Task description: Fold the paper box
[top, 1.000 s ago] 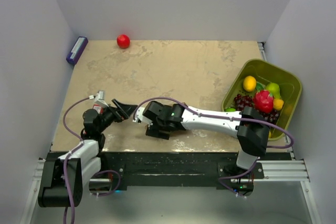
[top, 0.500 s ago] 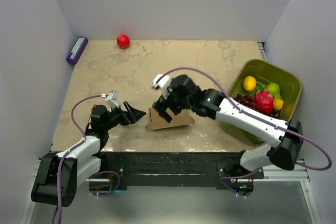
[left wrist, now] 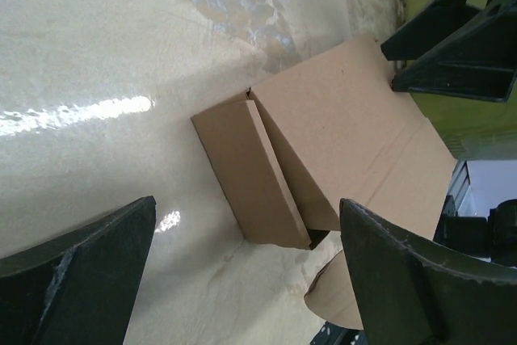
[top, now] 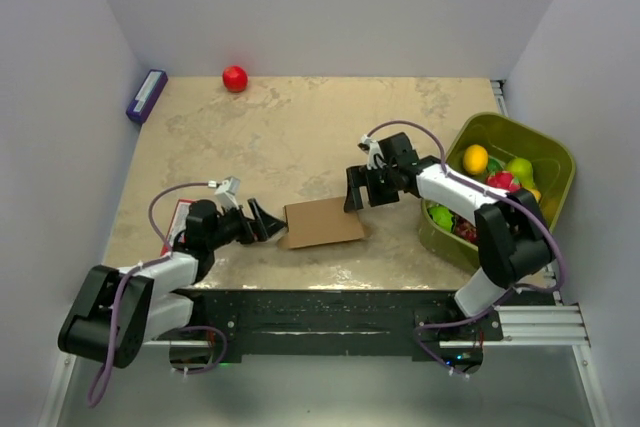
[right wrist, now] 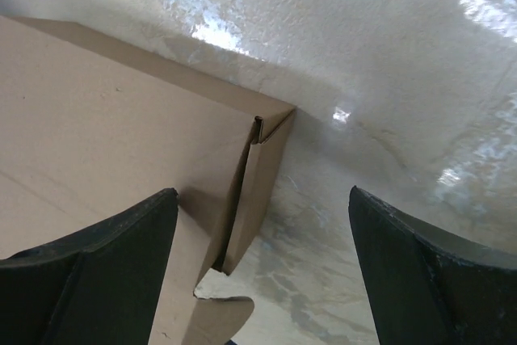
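The paper box (top: 322, 222) is a flat brown cardboard piece lying on the table near the front middle. Its left end flap (left wrist: 250, 175) stands partly folded up, and a rounded tab (left wrist: 335, 300) pokes out at its near edge. My left gripper (top: 262, 221) sits just left of the box, open, with nothing between its fingers (left wrist: 81, 276). My right gripper (top: 360, 193) hovers at the box's far right corner, open. One of its fingers (right wrist: 89, 268) is over the cardboard (right wrist: 105, 135), the other over the table. The right side flap (right wrist: 258, 191) is bent up.
A green bin (top: 552, 152) of toy fruit stands at the right edge, close to the right arm. A red ball (top: 234, 78) and a small purple box (top: 146, 95) lie at the back left. A red flat pack (top: 178, 215) lies under the left arm.
The right arm swung off the box toward the right and now hangs over its right corner, jaws slightly narrower. The left gripper moved right, up to the box's left end.
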You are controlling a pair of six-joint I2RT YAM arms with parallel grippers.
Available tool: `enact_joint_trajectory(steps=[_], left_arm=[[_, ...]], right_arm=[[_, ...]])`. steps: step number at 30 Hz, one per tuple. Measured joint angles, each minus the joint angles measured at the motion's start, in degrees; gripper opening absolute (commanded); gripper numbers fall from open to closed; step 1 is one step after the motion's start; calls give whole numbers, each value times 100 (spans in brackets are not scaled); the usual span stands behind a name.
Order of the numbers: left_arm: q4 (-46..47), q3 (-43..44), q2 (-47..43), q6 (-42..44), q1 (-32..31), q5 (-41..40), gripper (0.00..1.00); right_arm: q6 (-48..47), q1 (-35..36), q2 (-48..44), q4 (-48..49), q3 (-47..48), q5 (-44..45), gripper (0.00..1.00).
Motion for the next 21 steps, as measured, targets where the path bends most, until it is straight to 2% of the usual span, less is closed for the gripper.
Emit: enact_joint_trajectory(steps=[6, 11, 13, 15, 18, 19, 21], left_arm=[[323, 39, 605, 17, -396, -164, 98], [492, 66, 750, 59, -422, -317, 97], [527, 68, 767, 59, -426, -345, 100], [531, 72, 756, 57, -426, -380, 100], [363, 149, 654, 61, -426, -466, 100], [313, 181, 584, 55, -426, -501, 100], [251, 201, 367, 37, -426, -608, 100]], right_arm=[[247, -177, 297, 660, -411, -562, 77], [404, -240, 400, 944, -542, -916, 75], [409, -240, 407, 1060, -586, -1008, 80], [420, -240, 409, 1115, -599, -1062, 89], [424, -232, 411, 1187, -643, -1110, 92], [424, -227, 413, 1202, -656, -1143, 91], [426, -227, 452, 1244, -688, -1235, 77]])
